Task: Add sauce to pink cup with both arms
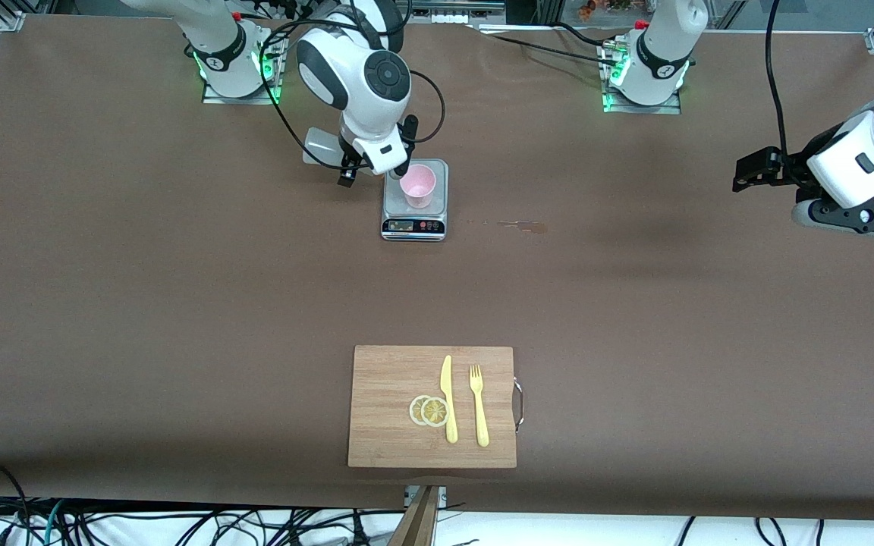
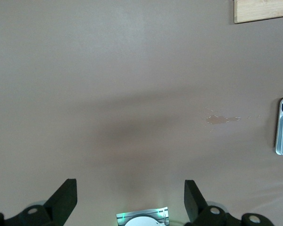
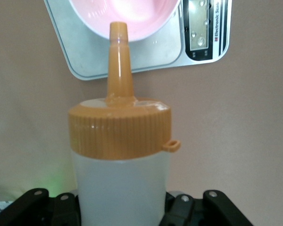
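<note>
Pink cup point(image 1: 417, 184); whitish sauce bottle point(image 3: 123, 186), orange cap; grey scale point(image 1: 414, 220); yellow knife point(image 1: 448, 398), fork point(image 1: 479, 406); brown table point(image 1: 179, 303).

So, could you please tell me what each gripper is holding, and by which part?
The right gripper holds the sauce bottle by its translucent body, below the orange cap. The left gripper is open and holds nothing.

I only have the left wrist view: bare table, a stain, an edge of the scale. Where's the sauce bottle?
Observer: In the right gripper, shut on the sauce bottle, its nozzle tipped over the pink cup.
Operator: Where's the cup?
Observer: Standing on the scale.
Operator: And my left gripper?
Observer: The left gripper is open, waiting over bare table at the left arm's end.
</note>
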Available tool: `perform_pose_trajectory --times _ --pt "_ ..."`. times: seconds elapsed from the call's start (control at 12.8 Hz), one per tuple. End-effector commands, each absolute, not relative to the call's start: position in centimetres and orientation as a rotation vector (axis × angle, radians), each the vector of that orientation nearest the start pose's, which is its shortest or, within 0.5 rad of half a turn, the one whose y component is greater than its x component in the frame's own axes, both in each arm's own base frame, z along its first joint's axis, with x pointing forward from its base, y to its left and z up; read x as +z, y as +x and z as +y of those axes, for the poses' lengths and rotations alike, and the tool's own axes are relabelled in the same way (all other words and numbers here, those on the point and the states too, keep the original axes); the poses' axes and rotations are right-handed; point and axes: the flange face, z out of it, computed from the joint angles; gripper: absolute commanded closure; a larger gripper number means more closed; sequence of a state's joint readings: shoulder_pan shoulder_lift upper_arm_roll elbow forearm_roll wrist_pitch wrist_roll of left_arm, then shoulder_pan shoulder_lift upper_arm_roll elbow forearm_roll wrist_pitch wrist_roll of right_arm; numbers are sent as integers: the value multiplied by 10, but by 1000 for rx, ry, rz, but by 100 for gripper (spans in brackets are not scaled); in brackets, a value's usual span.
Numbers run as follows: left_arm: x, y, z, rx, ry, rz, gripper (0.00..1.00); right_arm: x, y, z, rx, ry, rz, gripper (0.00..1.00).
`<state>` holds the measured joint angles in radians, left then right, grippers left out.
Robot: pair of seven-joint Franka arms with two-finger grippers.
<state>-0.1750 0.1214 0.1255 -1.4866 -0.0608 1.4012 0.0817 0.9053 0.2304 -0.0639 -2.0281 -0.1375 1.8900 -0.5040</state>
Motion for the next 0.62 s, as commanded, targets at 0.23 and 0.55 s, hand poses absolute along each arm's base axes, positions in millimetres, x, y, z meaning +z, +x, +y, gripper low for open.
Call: perform_pose_trajectory --times 0.23,0.55 --pt "588 572 -40 332 -3144 246 0 337 380 436 687 -2574 -2185 84" --pt "588 572 -39 332 -3149 243 0 336 379 451 760 -2610 -2191 84"
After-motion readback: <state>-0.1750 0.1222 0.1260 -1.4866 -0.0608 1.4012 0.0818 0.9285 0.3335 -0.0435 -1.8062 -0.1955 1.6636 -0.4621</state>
